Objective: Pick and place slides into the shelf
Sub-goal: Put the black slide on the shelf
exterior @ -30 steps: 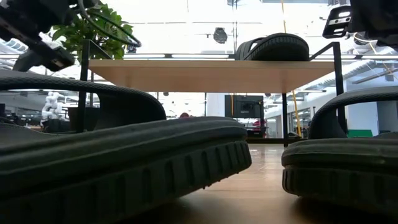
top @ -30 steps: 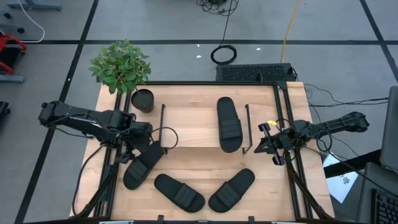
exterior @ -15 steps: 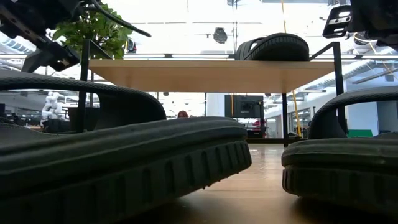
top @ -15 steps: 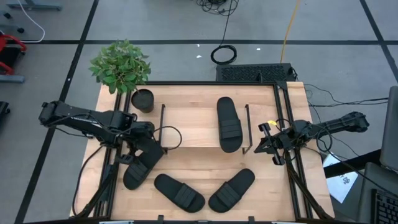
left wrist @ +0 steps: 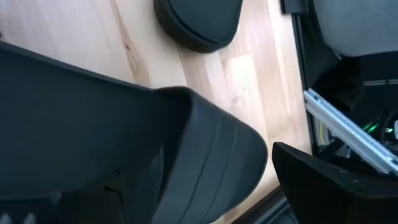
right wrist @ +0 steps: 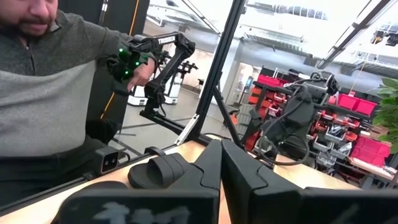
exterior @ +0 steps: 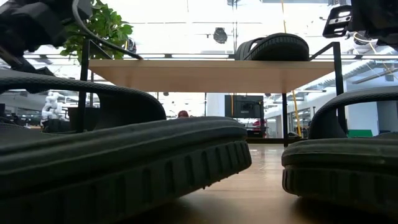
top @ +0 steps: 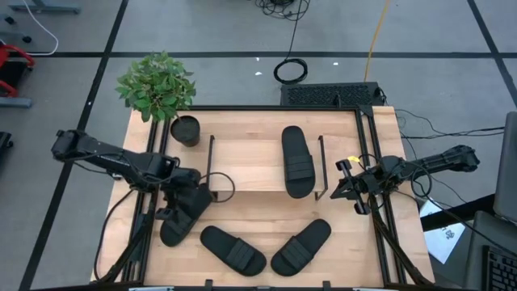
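Observation:
One black slide (top: 297, 162) lies flat on the shelf's (top: 250, 153) wooden top board. Three more lie soles down on the table: a left one (top: 171, 230) and two near the front edge (top: 233, 249) (top: 301, 246). My left gripper (top: 181, 204) slants down over the left slide, open. In the left wrist view the slide's ribbed strap (left wrist: 205, 162) fills the space before one dark finger (left wrist: 329, 186), with bare wood between them. My right gripper (top: 347, 187) hovers shut by the shelf's right frame, its fingers (right wrist: 221, 180) together. My left gripper stands over the left slide's strap (left wrist: 205, 162), coming at it slanting from above. One finger is clear of the slide. The slide hides the other, so I cannot tell whether the gripper touches it. The slide lies flat on the table.
A potted plant (top: 157, 85) with a dark pot (top: 184, 129) stands at the table's far left corner. Black rails (top: 380, 234) run along both table sides. A person (right wrist: 50, 93) sits beyond the table in the right wrist view. Bare wood lies between the shelf and the front slides.
My left gripper has come down and slightly toward the near edge, onto the left slide, and its wrist has rolled a little. The slides and my right arm have kept still.

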